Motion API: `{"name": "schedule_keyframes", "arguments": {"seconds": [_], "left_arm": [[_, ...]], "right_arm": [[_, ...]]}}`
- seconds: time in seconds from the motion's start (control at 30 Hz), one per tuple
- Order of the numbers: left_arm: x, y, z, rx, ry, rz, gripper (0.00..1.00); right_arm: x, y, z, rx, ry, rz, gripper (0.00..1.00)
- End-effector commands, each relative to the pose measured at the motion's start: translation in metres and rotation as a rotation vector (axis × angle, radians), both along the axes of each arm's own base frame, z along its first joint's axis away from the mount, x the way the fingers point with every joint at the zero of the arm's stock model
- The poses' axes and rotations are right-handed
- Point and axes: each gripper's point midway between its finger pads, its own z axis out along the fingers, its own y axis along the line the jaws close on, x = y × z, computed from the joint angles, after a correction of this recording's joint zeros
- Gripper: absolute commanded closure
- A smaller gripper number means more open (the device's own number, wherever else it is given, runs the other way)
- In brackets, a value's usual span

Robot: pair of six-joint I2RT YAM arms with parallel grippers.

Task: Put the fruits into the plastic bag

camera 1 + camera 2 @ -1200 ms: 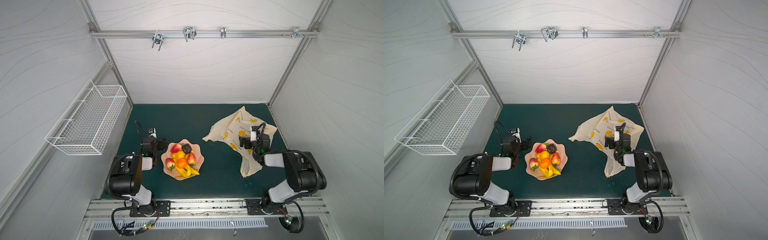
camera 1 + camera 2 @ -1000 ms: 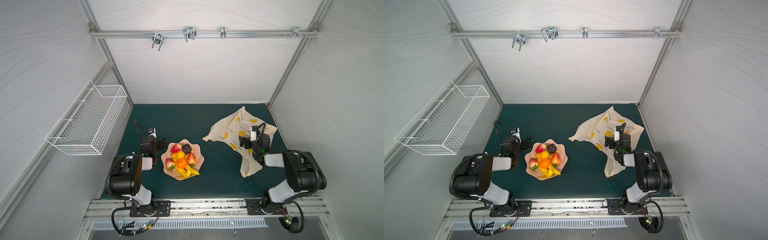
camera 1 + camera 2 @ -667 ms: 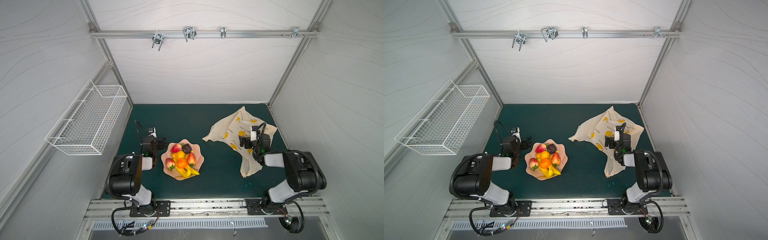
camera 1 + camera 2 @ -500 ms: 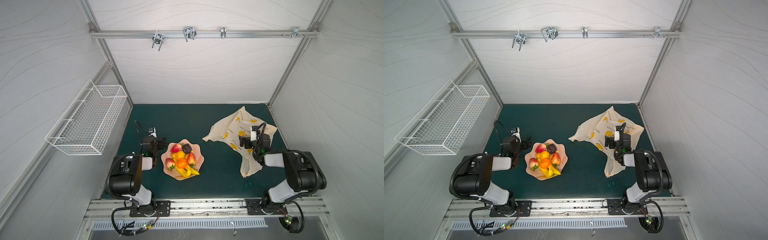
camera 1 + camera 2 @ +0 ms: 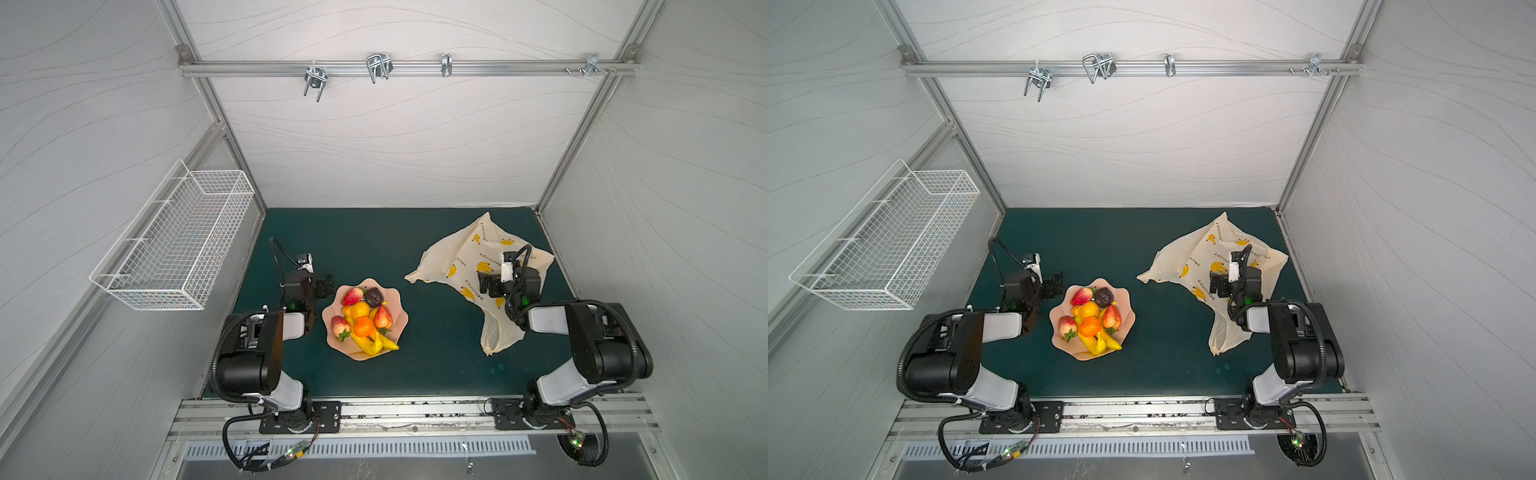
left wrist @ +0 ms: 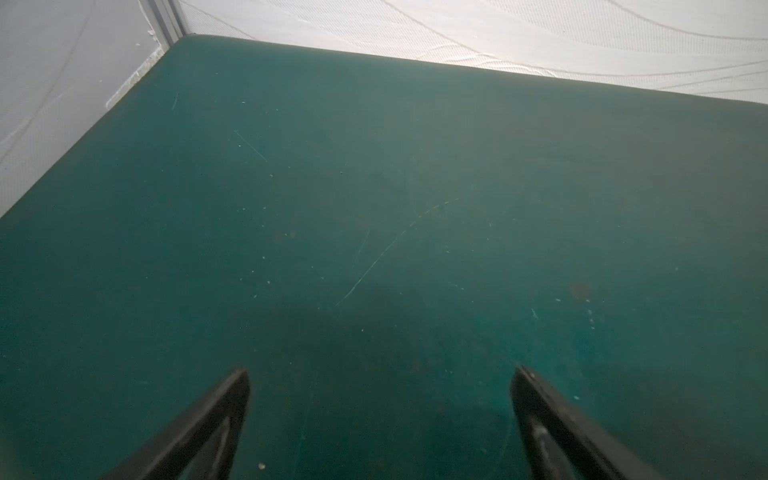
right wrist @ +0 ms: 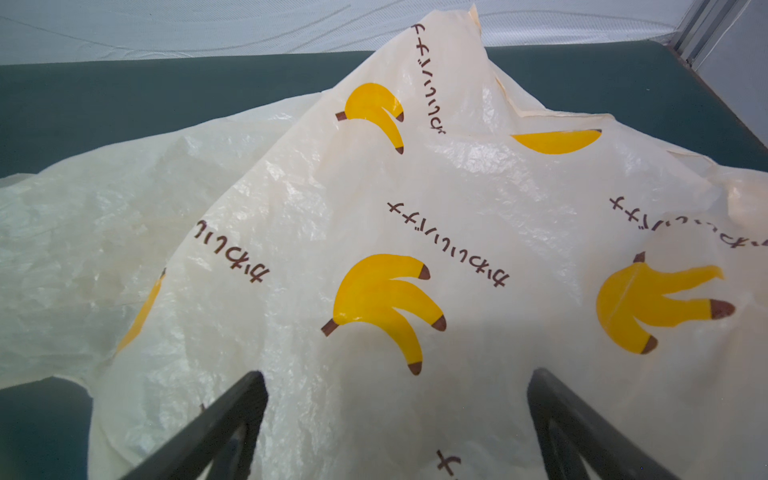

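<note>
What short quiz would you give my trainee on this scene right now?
1. True or false: the fruits already lie inside the plastic bag.
2. Which gripper hangs over the bag?
3. Fill in: the fruits sit piled on a pink ____.
Key: 1 false; 2 the right gripper, jaws open; 3 plate.

No change seen

I check the earlier top views against now and nothing has moved: left gripper [image 5: 325,286], right gripper [image 5: 487,284], the fruits [image 5: 364,320] and the plastic bag [image 5: 459,257] sit on the same spots, both jaws just as wide apart. No earlier wrist frames to compare
</note>
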Motion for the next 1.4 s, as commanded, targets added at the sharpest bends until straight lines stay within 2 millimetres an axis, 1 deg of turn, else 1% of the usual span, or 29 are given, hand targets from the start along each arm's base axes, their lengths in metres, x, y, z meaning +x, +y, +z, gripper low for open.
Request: {"name": "schedule_keyframes", "arguments": {"seconds": [0.0,0.03,0.1,0.17,0.2,0.3,0.37,0.43,0.5,0.57,0.63,0.7,0.77,0.83,0.87,0.93,1.0,1.1,1.23,1.3,1.37], "left_arm": [[0.008,-0.007,0.052,0.007,-0.087,-0.036,0.0],[0.008,-0.007,0.062,-0.005,-0.111,-0.03,0.0],[0.006,-0.008,0.085,-0.045,-0.157,-0.021,0.0],[0.008,-0.01,0.104,-0.101,-0.172,-0.009,0.0],[0.006,-0.014,0.108,-0.134,-0.14,-0.017,0.0],[0.002,-0.027,0.137,-0.23,-0.1,-0.035,0.0],[-0.005,-0.041,0.154,-0.31,-0.039,-0.084,0.0],[-0.012,-0.054,0.171,-0.379,0.022,-0.109,0.01],[-0.021,-0.071,0.183,-0.437,0.08,-0.146,0.01],[-0.032,-0.087,0.19,-0.473,0.141,-0.168,0.01],[-0.046,-0.104,0.192,-0.488,0.206,-0.203,0.01],[-0.061,-0.122,0.192,-0.508,0.263,-0.241,0.01],[-0.077,-0.138,0.19,-0.526,0.308,-0.28,0.01],[-0.09,-0.148,0.186,-0.556,0.34,-0.298,0.01],[-0.096,-0.153,0.186,-0.579,0.353,-0.314,0.02],[-0.107,-0.162,0.188,-0.615,0.366,-0.337,0.02],[-0.115,-0.168,0.192,-0.635,0.368,-0.363,0.02],[-0.125,-0.175,0.197,-0.64,0.373,-0.393,0.02],[-0.132,-0.176,0.2,-0.64,0.376,-0.402,0.02],[-0.134,-0.175,0.201,-0.638,0.369,-0.402,0.02],[-0.135,-0.173,0.201,-0.635,0.364,-0.397,0.02]], "right_arm": [[0.012,-0.001,0.033,-0.026,0.042,-0.023,0.02],[0.012,-0.001,0.038,-0.03,0.061,-0.034,0.02],[0.012,0.005,0.061,-0.021,0.027,-0.034,0.01],[0.007,0.015,0.083,0.0,-0.001,-0.019,0.01],[0.004,0.021,0.095,0.019,-0.001,-0.006,0.01],[-0.009,0.04,0.124,0.049,0.031,0.047,0.01],[-0.018,0.048,0.138,0.063,0.067,0.06,0.01],[-0.028,0.052,0.139,0.082,0.146,0.065,0.01],[-0.044,0.058,0.136,0.078,0.251,0.091,0.01],[-0.061,0.062,0.134,0.066,0.344,0.107,0.01],[-0.081,0.068,0.127,0.04,0.44,0.127,0.01],[-0.107,0.07,0.11,-0.049,0.571,0.124,0.01],[-0.133,0.065,0.086,-0.215,0.719,0.106,0.01],[-0.147,0.058,0.068,-0.321,0.799,0.069,0.01],[-0.15,0.056,0.059,-0.324,0.828,0.053,0.01],[-0.151,0.058,0.049,-0.315,0.865,0.047,0.01],[-0.145,0.059,0.039,-0.34,0.889,0.042,0.01],[-0.135,0.06,0.021,-0.38,0.934,0.054,0.05],[-0.116,0.062,0.01,-0.383,0.943,0.055,0.09],[-0.111,0.065,0.004,-0.39,0.956,0.071,0.13],[-0.109,0.063,-0.005,-0.414,0.976,0.071,0.15]]}}
